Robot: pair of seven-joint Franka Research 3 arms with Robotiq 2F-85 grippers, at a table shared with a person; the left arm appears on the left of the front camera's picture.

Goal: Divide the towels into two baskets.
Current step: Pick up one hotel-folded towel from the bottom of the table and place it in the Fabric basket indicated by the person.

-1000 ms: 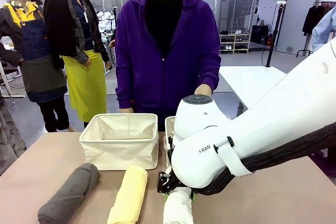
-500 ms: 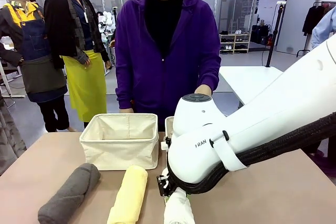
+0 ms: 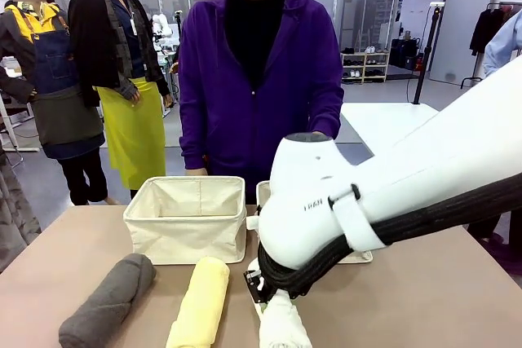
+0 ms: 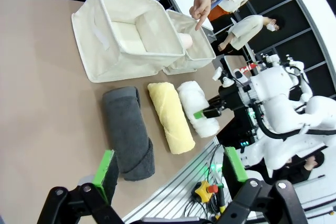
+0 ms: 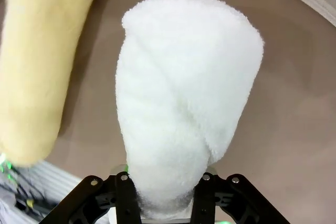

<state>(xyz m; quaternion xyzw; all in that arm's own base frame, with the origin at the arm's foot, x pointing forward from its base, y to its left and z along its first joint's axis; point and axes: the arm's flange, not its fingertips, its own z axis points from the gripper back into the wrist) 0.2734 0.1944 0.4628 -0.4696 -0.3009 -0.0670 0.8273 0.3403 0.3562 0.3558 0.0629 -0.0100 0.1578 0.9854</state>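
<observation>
Your right claw (image 5: 165, 195) is clamped around the middle of the white towel (image 5: 184, 93), with a finger on each side of the roll. That towel lies on the bench (image 3: 440, 299) just beside the yellow towel (image 3: 202, 299), and the grey towel (image 3: 110, 299) lies further to the left. Your left claw (image 4: 170, 167) hangs above the bench with its jaws wide apart and nothing between them. Behind the towels stand the left basket (image 3: 186, 234) and, just beside it, the right basket (image 4: 202, 51), with a pale pink roll (image 4: 184, 40) inside it. The person's hand (image 4: 201, 8) points down over that right basket.
</observation>
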